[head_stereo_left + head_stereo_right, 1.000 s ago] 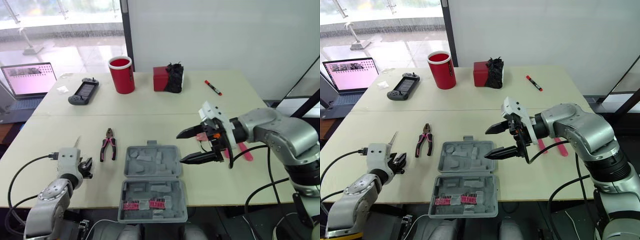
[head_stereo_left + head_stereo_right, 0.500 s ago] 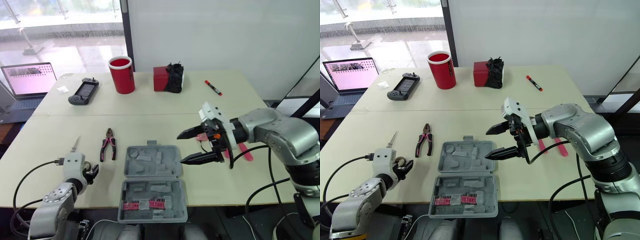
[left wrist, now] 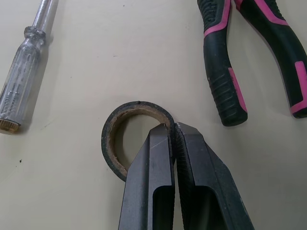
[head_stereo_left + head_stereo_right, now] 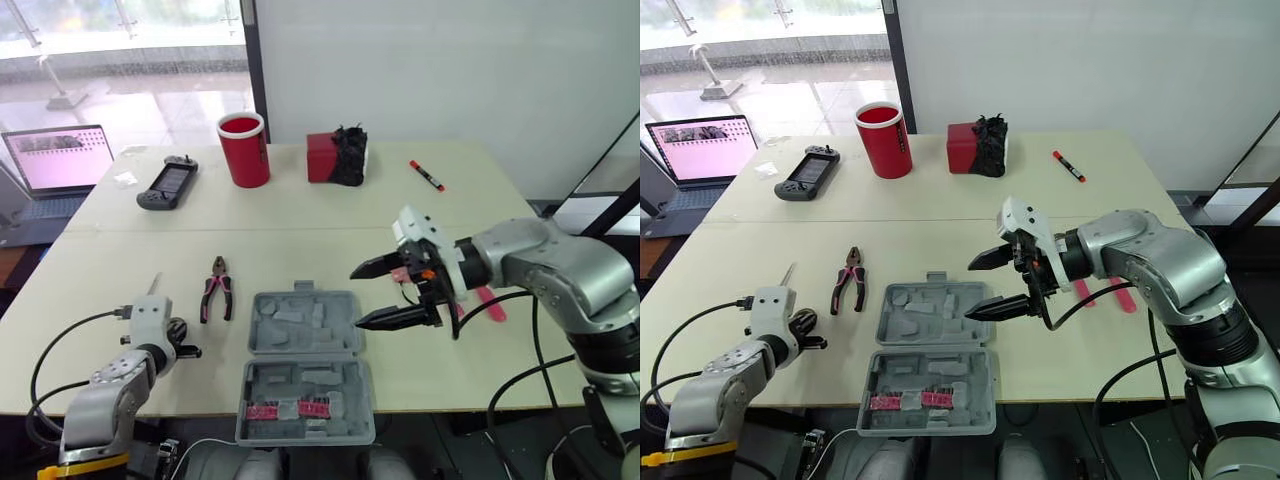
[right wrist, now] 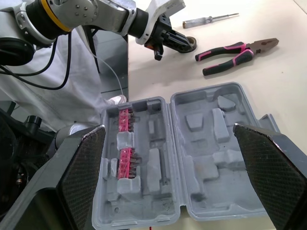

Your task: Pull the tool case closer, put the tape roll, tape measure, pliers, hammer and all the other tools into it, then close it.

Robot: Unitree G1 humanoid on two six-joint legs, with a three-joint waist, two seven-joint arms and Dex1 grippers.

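Currently left gripper (image 3: 173,129) clamped on wall of black ring-shaped tape roll (image 3: 138,106) (flat on beige table (image 4: 300,250)); right gripper (image 4: 355,297) spread wide above open grey plastic tool case (image 4: 300,325).

Matt grey plastic tool case (image 4: 340,320); cardboard-cored black tape roll (image 3: 107,143).

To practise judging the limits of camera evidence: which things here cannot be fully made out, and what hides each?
Eye views: the pink-handled tool is mostly covered by the right gripper and its arm; kind unclear.
Left wrist view: the left gripper covers part of the tape roll.
Same view: the screwdriver tip and the pliers head are cut off by the edge.
Eye views: the laptop screen is too small to read.
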